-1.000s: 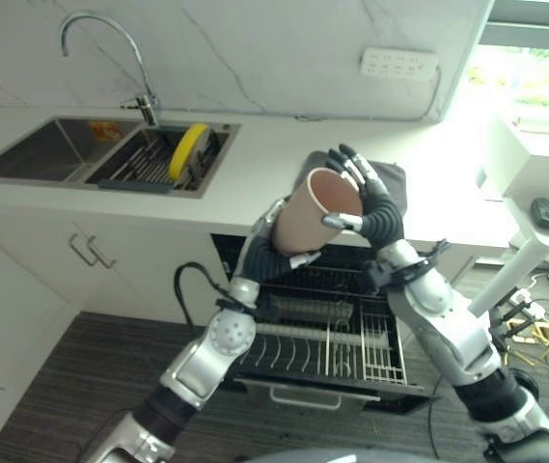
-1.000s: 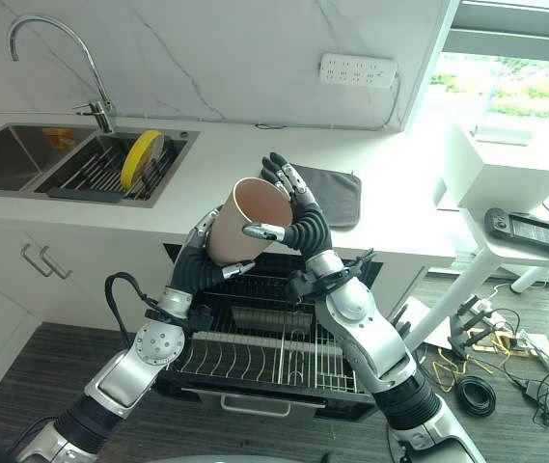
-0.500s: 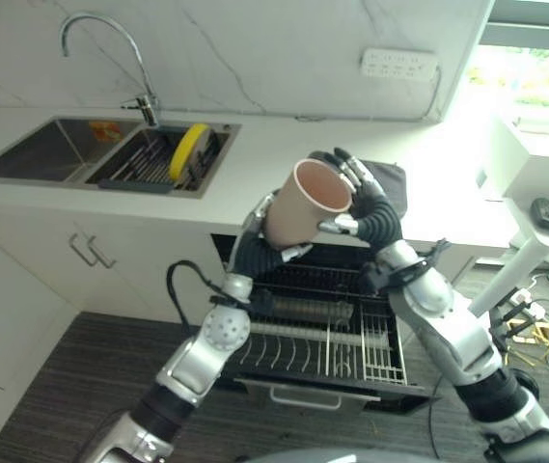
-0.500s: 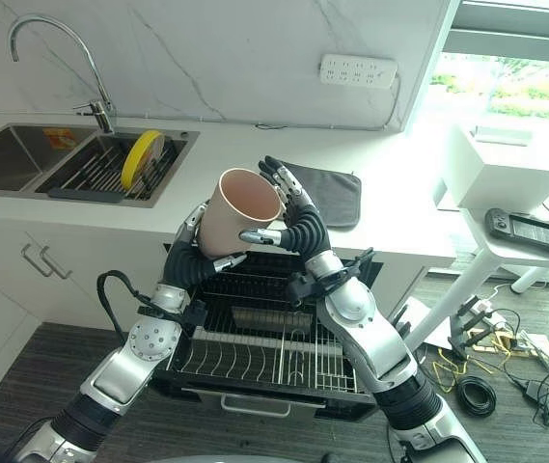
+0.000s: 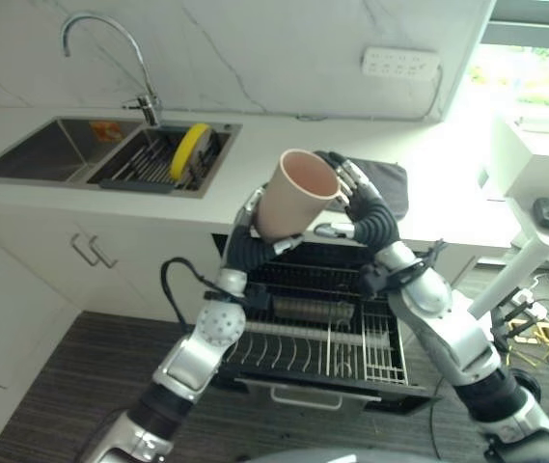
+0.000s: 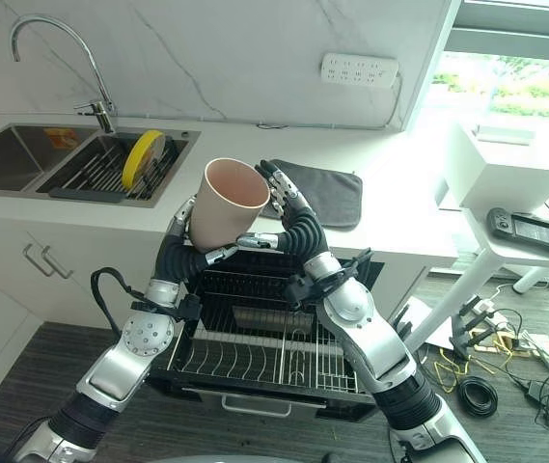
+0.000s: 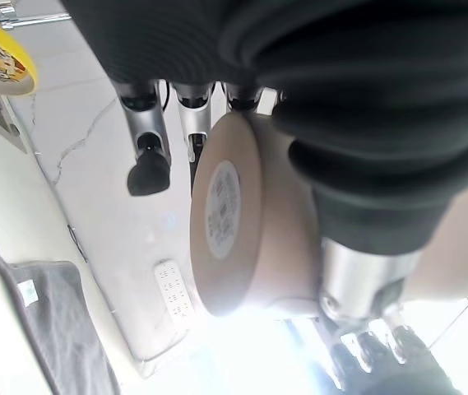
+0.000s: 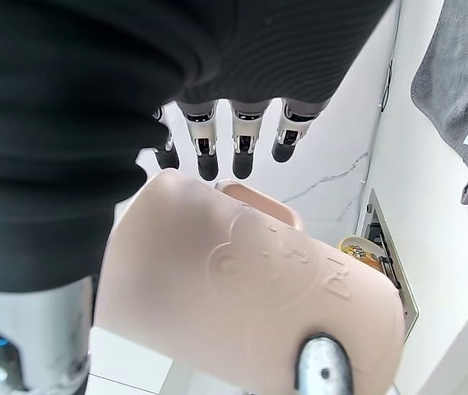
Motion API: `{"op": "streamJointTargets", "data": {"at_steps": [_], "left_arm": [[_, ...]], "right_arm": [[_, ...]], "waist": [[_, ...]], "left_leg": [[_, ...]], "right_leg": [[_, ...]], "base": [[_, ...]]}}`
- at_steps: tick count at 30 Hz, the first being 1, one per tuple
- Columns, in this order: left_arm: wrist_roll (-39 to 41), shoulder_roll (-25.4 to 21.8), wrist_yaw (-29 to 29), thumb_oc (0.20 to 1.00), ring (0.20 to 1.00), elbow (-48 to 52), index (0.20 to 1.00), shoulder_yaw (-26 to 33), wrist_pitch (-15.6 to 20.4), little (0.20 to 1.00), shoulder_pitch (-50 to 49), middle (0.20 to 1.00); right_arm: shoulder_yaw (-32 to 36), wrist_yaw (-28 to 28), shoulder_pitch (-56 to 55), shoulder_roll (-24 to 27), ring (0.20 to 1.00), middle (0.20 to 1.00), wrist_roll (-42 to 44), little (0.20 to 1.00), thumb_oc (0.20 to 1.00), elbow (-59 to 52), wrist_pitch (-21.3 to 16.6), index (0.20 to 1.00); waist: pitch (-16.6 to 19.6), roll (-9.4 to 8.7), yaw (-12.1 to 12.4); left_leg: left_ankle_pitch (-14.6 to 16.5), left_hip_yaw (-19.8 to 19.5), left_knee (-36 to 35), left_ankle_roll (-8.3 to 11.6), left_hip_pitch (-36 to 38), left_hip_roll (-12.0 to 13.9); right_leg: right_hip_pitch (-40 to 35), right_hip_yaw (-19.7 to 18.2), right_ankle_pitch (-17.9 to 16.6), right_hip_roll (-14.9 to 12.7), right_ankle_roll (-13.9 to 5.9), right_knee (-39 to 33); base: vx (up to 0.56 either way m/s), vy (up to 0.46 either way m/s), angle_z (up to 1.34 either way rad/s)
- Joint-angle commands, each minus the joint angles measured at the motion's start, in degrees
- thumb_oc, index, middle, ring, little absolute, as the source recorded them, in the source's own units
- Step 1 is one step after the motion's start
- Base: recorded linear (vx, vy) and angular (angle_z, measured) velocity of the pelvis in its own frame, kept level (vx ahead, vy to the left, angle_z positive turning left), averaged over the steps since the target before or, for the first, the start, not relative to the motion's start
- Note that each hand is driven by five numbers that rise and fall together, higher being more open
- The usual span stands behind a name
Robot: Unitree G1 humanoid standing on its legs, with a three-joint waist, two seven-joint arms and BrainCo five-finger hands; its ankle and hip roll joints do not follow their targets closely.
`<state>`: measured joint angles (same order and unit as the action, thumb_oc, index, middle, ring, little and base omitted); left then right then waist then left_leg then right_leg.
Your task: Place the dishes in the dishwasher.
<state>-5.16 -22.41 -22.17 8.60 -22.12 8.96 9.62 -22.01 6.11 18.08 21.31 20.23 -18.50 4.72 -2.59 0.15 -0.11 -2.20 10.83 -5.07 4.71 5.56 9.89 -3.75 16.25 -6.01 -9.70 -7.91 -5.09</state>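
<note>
A beige-pink cup (image 5: pixel 293 196) (image 8: pixel 250 304) is held tilted in the air above the open dishwasher, mouth up and toward the wall. My left hand (image 5: pixel 242 246) (image 6: pixel 178 256) grips it from below and the left, fingers and thumb curled round its lower body; the left wrist view shows the cup's base (image 7: pixel 225 222). My right hand (image 5: pixel 369 217) (image 6: pixel 298 227) stands right beside the cup with straight fingers at its rim and the thumb close to its side. The pulled-out dishwasher rack (image 5: pixel 351 338) lies below both hands. A yellow plate (image 5: pixel 192 148) stands on edge in the sink's drying rack.
A steel sink (image 5: pixel 52 149) with a curved faucet (image 5: pixel 139 68) is at the left of the white counter. A grey towel (image 6: pixel 332 191) lies on the counter behind the hands. A white side table with a black controller (image 6: pixel 535 231) stands at the right.
The cup has moved left and slightly up in my left hand. My right hand's fingers have come off the cup's rim and now stand beside it.
</note>
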Motion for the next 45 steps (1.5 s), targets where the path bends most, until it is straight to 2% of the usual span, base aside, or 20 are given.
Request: {"op": "streamJointTargets", "data": {"at_steps": [1,6,14,34,45], "left_arm": [[0.29,-2.70,0.59,0.200,0.200,4.28,0.200,1.15,2.20,0.200,6.23,0.200],[0.25,-3.05,0.86,0.200,0.200,4.61,0.200,0.94,1.90,0.200,6.20,0.200],[-0.93,-2.96,-0.22,0.200,0.200,3.06,0.200,-0.13,3.31,0.200,6.54,0.200],[-2.12,-1.67,-2.16,0.200,0.200,-0.55,0.200,-2.30,4.03,0.200,9.04,0.200],[-3.36,-2.07,-0.36,0.200,0.200,0.37,0.200,-3.20,5.04,0.200,9.02,0.200]], "right_arm": [[0.76,0.90,3.99,-1.15,1.000,1.000,-1.47,1.000,1.000,-1.43,-1.37,1.000],[0.58,1.11,4.21,-1.03,1.000,1.000,-1.59,1.000,1.000,-1.24,-1.62,1.000],[-0.05,1.51,5.32,-1.61,1.000,1.000,1.04,1.000,1.000,0.11,-1.62,1.000],[-1.52,0.94,7.97,-3.18,1.000,1.000,2.03,1.000,1.000,1.08,0.49,1.000],[-1.56,0.84,8.30,-3.12,1.000,1.000,0.46,1.000,1.000,1.11,0.48,1.000]], "waist": [[0.08,-2.96,1.24],[0.03,-3.01,1.41],[0.02,-3.05,1.52],[0.50,-3.12,1.22],[0.08,-3.47,1.38]], "left_leg": [[7.35,0.88,0.07,-0.86,3.18,0.24],[7.31,0.80,0.07,-0.89,3.07,0.15],[7.33,0.74,0.07,-0.82,3.13,0.21],[7.33,1.03,0.07,-0.85,3.32,0.26],[7.43,0.99,0.07,-0.91,3.37,0.34]], "right_leg": [[-3.58,-0.66,5.85,-3.01,-1.11,0.09],[-3.60,-0.60,5.84,-3.00,-1.12,0.09],[-3.65,-0.52,5.84,-2.97,-1.09,0.09],[-3.81,-0.77,5.95,-2.92,-0.93,0.09],[-3.86,-0.75,5.99,-2.85,-0.95,0.09]], "base": [[-0.01,0.001,0.04],[0.00,0.000,0.04],[0.00,0.000,0.00],[0.00,0.000,0.00],[0.00,0.000,0.00]]}}
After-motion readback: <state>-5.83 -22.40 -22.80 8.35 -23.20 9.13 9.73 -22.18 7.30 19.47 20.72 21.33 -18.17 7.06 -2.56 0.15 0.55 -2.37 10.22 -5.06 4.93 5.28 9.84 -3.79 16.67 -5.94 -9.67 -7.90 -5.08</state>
